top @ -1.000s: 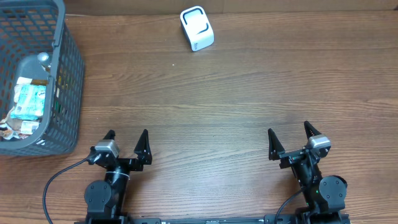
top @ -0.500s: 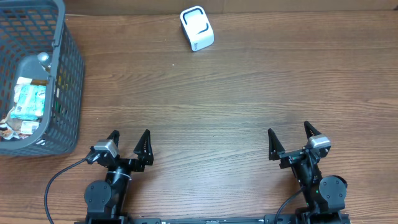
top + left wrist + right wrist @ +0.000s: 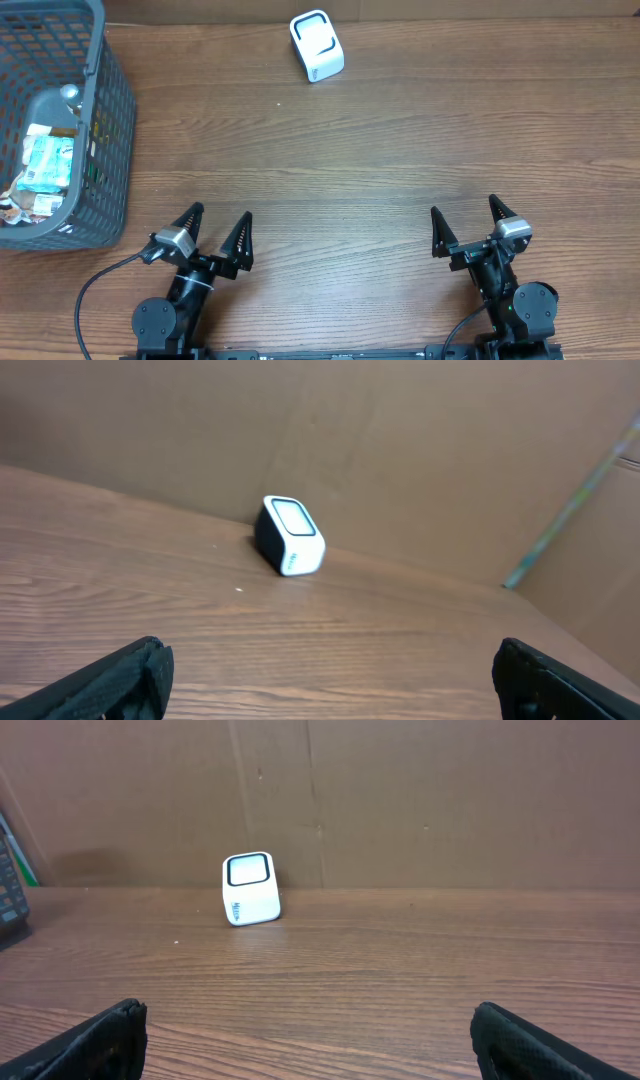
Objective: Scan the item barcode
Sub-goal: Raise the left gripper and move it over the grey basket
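Overhead: our left end effector (image 3: 218, 213) has turned slightly right, spread, empty.
Right end effector (image 3: 463, 207) spread too; we judge picking from the basket (image 3: 115, 130) not yet begun.

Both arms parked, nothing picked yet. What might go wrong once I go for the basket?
1. The items lie jumbled inside the basket at far left; the open left gripper may snag the mesh wall or lift two at once.
2. The scanner stands small near the far edge; a swung item may knock it.
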You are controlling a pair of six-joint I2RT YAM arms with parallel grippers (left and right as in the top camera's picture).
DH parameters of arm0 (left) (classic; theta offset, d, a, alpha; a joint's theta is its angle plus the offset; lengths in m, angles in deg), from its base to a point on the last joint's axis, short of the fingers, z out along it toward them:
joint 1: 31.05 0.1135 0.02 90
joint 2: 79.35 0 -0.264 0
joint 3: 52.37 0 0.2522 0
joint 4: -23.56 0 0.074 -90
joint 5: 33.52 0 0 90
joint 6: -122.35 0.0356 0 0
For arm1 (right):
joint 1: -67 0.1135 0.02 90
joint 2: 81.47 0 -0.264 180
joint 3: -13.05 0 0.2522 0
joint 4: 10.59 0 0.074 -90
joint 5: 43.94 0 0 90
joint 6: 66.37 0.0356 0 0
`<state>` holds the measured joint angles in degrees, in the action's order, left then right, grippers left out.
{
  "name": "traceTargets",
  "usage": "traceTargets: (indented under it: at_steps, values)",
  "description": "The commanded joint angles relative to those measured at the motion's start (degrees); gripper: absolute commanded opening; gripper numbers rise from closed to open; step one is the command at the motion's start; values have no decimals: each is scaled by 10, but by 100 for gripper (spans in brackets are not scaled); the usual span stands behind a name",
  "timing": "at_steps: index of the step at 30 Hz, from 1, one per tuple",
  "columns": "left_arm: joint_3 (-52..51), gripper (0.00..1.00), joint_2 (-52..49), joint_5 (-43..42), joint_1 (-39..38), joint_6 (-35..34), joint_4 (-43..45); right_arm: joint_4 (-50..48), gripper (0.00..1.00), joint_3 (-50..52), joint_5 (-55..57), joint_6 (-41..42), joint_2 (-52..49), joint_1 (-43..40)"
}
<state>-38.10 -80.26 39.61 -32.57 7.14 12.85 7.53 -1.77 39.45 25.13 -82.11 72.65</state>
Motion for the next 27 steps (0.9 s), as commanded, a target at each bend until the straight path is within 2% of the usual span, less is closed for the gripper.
traceTargets:
  at_steps: [1, 9, 19, 27]
  values:
    - [9, 99, 6, -44, -4, -7, 4, -1, 100, 6, 5, -1, 5, -3]
    - [78, 99, 6, -58, -4, -8, 2, -1, 100, 6, 5, -1, 5, -3]
    - [215, 100, 6, -92, -4, -8, -4, -1, 100, 6, 5, -1, 5, -3]
    - [383, 100, -32, -102, -4, -7, -92, -1, 100, 6, 5, -1, 5, -3]
